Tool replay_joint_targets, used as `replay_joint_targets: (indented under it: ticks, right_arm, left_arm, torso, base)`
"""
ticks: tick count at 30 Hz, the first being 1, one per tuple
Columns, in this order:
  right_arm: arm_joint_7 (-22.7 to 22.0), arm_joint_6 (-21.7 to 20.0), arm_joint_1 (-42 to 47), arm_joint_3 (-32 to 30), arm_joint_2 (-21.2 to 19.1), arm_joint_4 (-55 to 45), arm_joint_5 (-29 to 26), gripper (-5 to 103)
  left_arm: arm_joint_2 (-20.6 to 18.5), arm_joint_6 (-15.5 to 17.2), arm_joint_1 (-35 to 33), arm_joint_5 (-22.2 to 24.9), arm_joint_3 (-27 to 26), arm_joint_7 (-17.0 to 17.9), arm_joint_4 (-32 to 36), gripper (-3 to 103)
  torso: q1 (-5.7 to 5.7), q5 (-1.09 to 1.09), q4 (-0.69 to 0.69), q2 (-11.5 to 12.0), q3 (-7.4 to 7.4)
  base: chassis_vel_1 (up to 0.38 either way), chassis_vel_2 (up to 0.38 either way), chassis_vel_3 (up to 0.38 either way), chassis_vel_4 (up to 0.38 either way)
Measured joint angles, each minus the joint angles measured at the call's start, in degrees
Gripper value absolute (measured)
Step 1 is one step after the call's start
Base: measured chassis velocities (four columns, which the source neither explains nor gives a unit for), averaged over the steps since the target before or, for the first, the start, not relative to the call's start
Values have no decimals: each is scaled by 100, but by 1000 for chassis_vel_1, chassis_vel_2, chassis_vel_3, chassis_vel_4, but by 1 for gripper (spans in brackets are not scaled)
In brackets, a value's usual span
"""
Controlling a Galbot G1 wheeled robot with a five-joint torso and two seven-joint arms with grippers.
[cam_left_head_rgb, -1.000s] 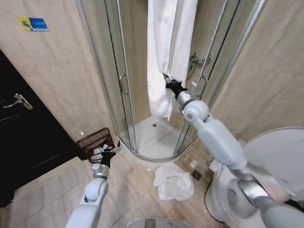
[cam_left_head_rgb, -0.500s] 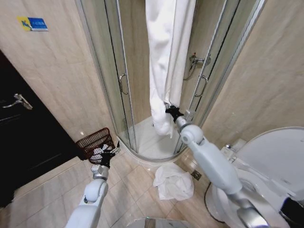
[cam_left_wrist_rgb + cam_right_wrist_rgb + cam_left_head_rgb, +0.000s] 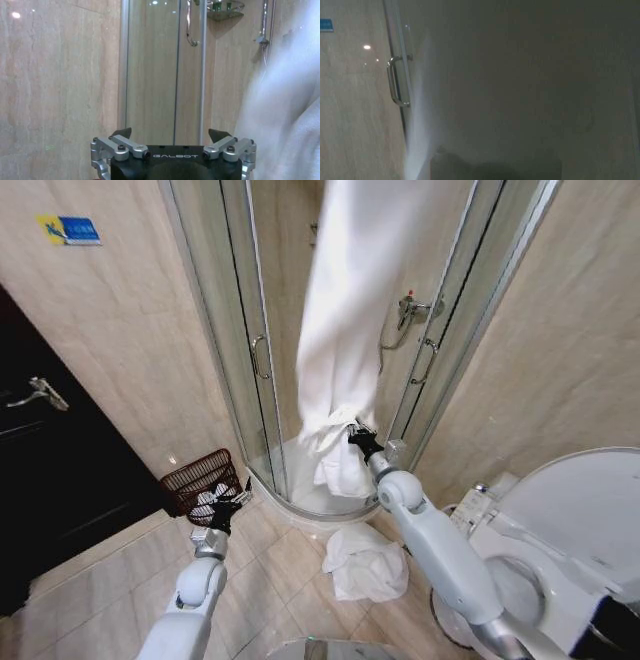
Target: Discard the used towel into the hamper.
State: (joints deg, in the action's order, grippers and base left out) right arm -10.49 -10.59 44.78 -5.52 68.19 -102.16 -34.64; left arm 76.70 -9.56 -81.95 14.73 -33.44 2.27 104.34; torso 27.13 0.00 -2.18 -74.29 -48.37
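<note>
Right tool clamps hanging towel; left tool, marked GALBOT, spread wide.

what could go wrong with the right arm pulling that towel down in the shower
The long white towel is bunched at the right tool, with most of its length stretched up above; it could snag overhead or slip free. Its loose folds could catch on the shower door handle. The hamper sits well to the left beside the open left tool, so the trailing cloth may drag over the floor towel.
</note>
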Motion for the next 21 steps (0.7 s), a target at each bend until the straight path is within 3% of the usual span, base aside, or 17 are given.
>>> replay_joint_targets:
  ticks: [13, 21]
  right_arm:
    - [71, 71, 252, -342, -157, -329, -11, 6]
    - [54, -183, 850, -725, -434, -749, -194, 6]
  left_arm:
    - [51, -8, 4, -129, 64, -29, 7, 100]
    - [77, 1, -48, -175, 86, -44, 82, 100]
  torso:
    - [-1, 1, 1, -2, 1]
    - [0, 2, 1, -1, 1]
  base:
    - [0, 0, 0, 0]
    - [0, 0, 0, 0]
